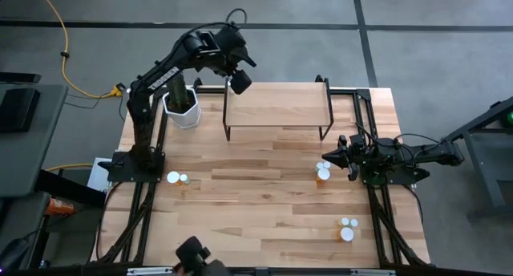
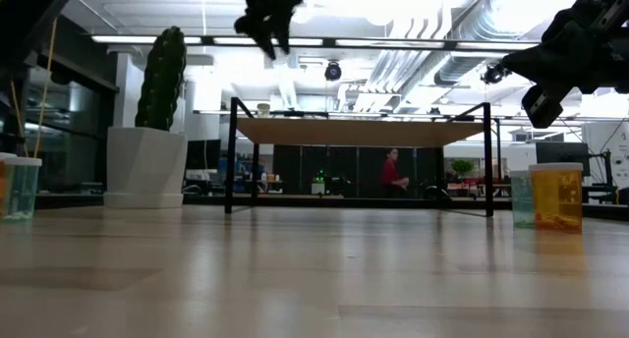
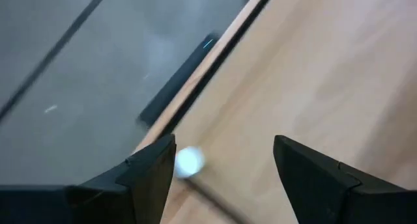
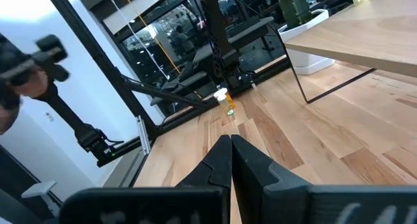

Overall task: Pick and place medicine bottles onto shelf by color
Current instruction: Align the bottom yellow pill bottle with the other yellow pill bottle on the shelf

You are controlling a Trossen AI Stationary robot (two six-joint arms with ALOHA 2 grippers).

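Observation:
The shelf [image 1: 276, 107], a light-wood board on thin black legs, stands at the far middle of the table. My left gripper [image 1: 239, 82] hangs open above the shelf's far left corner, touching nothing. In the left wrist view a white round cap [image 3: 189, 161] shows below it near the board's edge, close to one finger; the same small bottle [image 2: 263, 109] stands on the shelf. More medicine bottles stand on the table: two at the left [image 1: 176, 178], some at the right [image 1: 323, 172], some at the near right [image 1: 347, 229]. My right gripper [image 1: 327, 157] waits shut at the right.
A cactus in a white pot [image 1: 183, 107] stands just left of the shelf, beside my left arm. A yellow-orange bottle [image 2: 556, 196] and a pale green one [image 2: 523, 198] stand close in front of my right gripper. Bare wood lies in the table's middle [image 1: 256, 196].

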